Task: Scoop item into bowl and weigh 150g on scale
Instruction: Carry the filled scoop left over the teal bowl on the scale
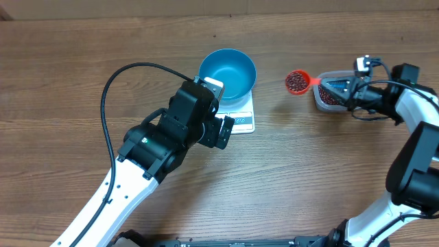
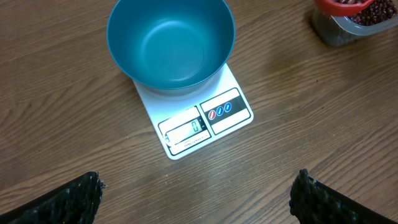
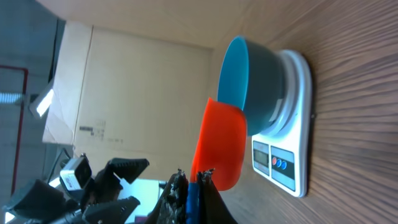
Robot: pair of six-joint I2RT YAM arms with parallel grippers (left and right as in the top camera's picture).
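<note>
The sky-blue bowl (image 1: 228, 73) (image 2: 171, 43) (image 3: 249, 81) is empty and stands on the white scale (image 1: 241, 121) (image 2: 205, 124) (image 3: 292, 124). My left gripper (image 1: 219, 113) (image 2: 196, 186) hovers by the scale's front left, open wide, with nothing between its fingers. My right gripper (image 1: 337, 88) (image 3: 198, 177) is shut on the handle of an orange-red scoop (image 1: 297, 82) (image 3: 217, 146). The scoop is full of dark red beans (image 1: 296, 83) and hangs level between the bowl and the clear container (image 1: 329, 99) (image 2: 348, 28), which holds more beans (image 2: 373, 15).
The wooden table (image 1: 82, 62) spreads round everything. A black cable (image 1: 106, 103) loops over the left arm. Cardboard and dark equipment (image 3: 93, 180) show behind the scene in the right wrist view.
</note>
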